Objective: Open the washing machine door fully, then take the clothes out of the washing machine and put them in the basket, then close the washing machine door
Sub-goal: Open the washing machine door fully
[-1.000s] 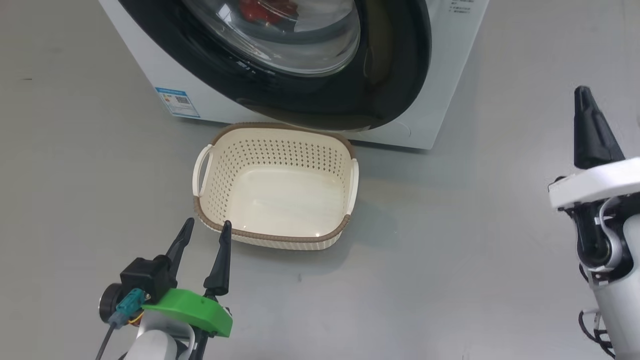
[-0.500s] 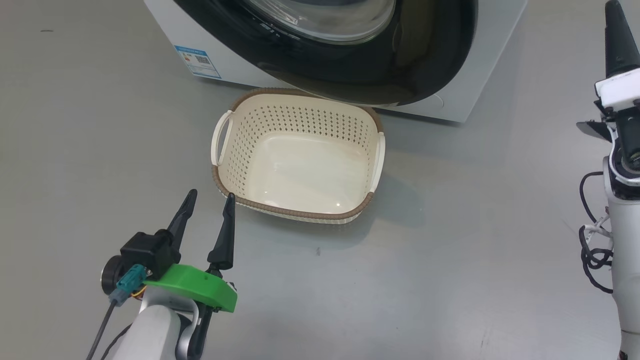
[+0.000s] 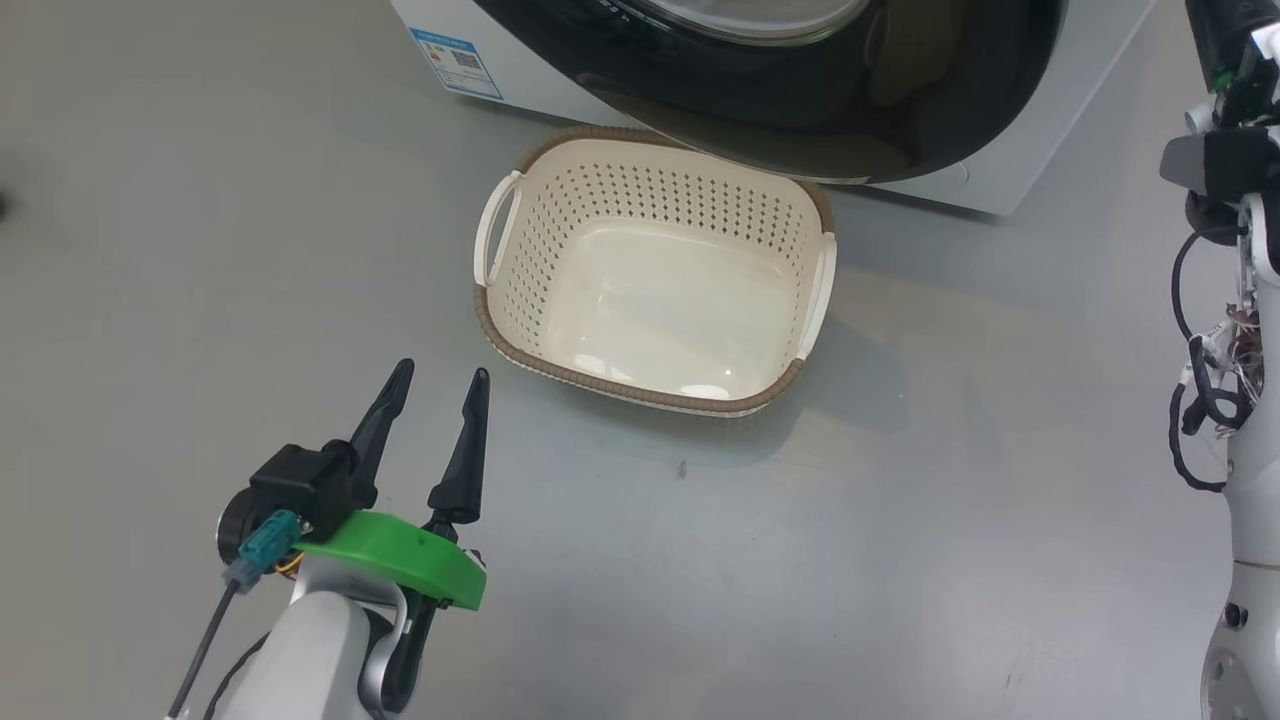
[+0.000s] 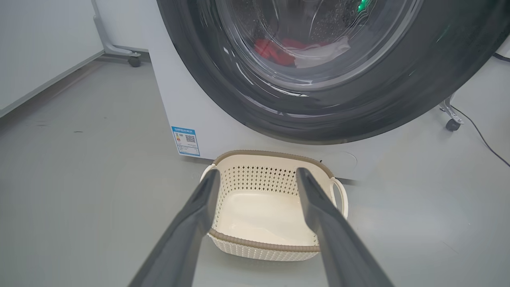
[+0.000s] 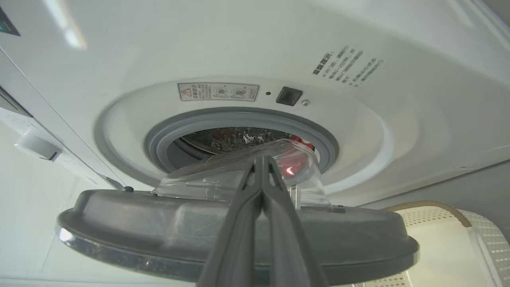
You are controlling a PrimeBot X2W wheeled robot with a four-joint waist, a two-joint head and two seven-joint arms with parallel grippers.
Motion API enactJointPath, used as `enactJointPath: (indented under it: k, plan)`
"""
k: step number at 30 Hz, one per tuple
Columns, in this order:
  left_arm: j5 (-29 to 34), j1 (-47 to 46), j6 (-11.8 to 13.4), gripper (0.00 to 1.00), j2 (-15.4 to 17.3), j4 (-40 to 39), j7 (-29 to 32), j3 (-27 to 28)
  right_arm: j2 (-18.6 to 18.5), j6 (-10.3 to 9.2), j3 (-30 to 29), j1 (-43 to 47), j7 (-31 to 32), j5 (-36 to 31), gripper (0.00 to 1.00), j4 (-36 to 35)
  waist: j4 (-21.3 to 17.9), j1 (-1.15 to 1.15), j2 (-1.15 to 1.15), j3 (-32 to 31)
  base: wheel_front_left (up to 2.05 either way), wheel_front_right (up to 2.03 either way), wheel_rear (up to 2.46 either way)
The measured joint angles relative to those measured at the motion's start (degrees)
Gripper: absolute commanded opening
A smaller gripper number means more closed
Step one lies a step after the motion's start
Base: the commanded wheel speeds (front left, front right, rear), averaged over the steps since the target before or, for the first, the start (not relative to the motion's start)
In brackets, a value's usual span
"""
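Observation:
The white washing machine stands at the top of the head view. Its door, black-rimmed with a glass bowl, stands ajar. In the right wrist view I see the door's inner side in front of the grey-ringed opening. My right gripper is shut, its tips at the glass bowl. Red and white clothes lie in the drum. The cream basket sits empty on the floor before the washer. My left gripper hovers open near the basket's front left corner, holding nothing.
A blue label marks the washer's lower left front. In the left wrist view, caster wheels stand beside the machine and a cable runs on the floor at its right. My right arm rises along the head view's right edge.
The head camera has turned, so washer and basket sit further right and up. My shut right gripper has moved out of the top of the head view. The left gripper stays open in place.

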Motion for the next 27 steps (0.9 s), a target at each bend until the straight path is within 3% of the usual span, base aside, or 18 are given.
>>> enactJointPath:
  k: [12, 27]
  plan:
    - [0.32, -0.92, 0.00, 1.00, -0.12, 0.26, 0.00, -1.29, 0.73, -1.65, 0.74, -4.48, 8.45, 4.82, 0.00, 5.47, 1.48, 0.00, 0.00, 0.82, 0.00, 0.00, 0.00]
    - [0.27, -1.03, 0.00, 1.00, -0.13, 0.99, 0.00, -1.31, 0.22, -1.80, 1.11, -6.08, 16.42, 8.64, 0.00, 11.41, 1.72, 0.00, 0.00, -0.33, 0.00, 0.00, 0.00]
